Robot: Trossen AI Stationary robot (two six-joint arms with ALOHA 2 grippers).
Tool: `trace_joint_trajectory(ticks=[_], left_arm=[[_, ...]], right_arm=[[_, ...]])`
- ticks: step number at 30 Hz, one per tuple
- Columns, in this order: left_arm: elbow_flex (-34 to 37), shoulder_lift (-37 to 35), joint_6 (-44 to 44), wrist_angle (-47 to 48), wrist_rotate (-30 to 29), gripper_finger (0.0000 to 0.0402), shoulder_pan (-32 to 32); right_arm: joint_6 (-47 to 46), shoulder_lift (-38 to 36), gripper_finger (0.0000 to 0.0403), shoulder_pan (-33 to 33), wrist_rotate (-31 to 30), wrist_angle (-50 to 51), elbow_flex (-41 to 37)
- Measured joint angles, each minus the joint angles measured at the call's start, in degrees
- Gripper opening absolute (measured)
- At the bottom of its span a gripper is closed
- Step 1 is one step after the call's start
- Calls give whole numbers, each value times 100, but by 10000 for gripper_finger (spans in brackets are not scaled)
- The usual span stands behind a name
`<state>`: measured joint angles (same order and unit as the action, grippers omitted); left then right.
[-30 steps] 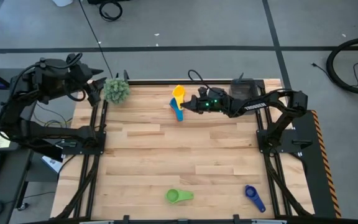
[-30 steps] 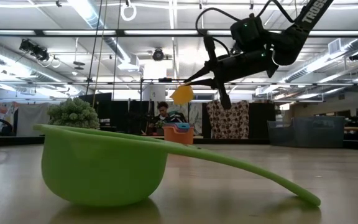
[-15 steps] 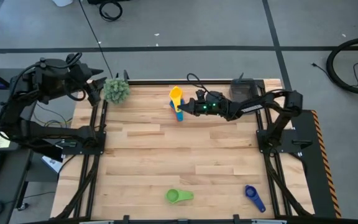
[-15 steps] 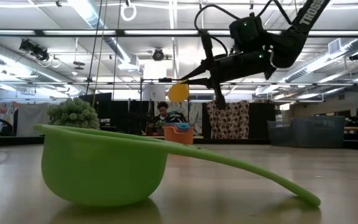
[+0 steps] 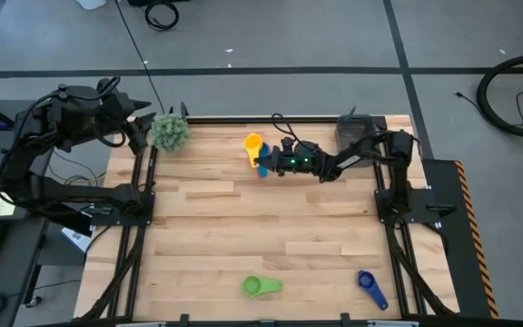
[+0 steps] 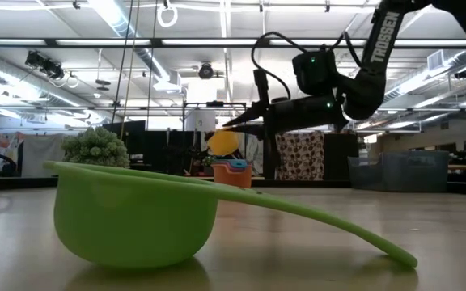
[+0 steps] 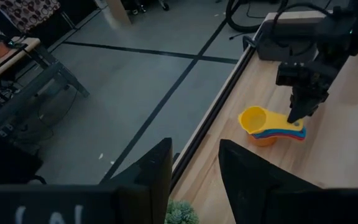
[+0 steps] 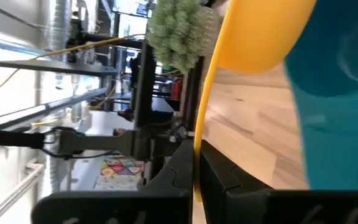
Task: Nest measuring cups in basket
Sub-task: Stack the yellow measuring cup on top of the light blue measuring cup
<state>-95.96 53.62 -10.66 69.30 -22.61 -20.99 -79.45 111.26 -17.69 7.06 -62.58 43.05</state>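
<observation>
Table (image 5: 243, 227) carries a fuzzy plant (image 5: 169, 132) at its far left corner. Right gripper (image 5: 267, 160) is clamped on the yellow cup's (image 5: 253, 143) handle, above the stacked cups (image 6: 231, 172). Left gripper (image 7: 191, 168) waits part-open, holding nothing. Green cup (image 5: 261, 287) and dark blue cup (image 5: 371, 288) lie near the front edge — well apart

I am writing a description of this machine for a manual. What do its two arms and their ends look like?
Both arms are black, built of jointed tubular segments with thin black cables looping alongside. The right arm carries white lettering on one link and small green lights near its wrist. Each ends in a claw of two dark flat fingers.
</observation>
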Motion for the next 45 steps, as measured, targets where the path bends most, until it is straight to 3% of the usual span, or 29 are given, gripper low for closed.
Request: trace_joint_trajectory(ticks=[22, 38, 42, 45], left_arm=[[0, -2, -4, 0, 2, 137, 0], [0, 0, 2, -1, 2, 137, 0], [0, 0, 2, -2, 2, 137, 0], [0, 0, 3, -3, 2, 137, 2]], right_arm=[[-266, 5, 12, -52, 7, -318, -34], [-639, 5, 12, 9, -200, -274, -610], [-589, 5, 15, -54, 39, -272, -608], [-588, 5, 44, -100, 322, -228, -608]])
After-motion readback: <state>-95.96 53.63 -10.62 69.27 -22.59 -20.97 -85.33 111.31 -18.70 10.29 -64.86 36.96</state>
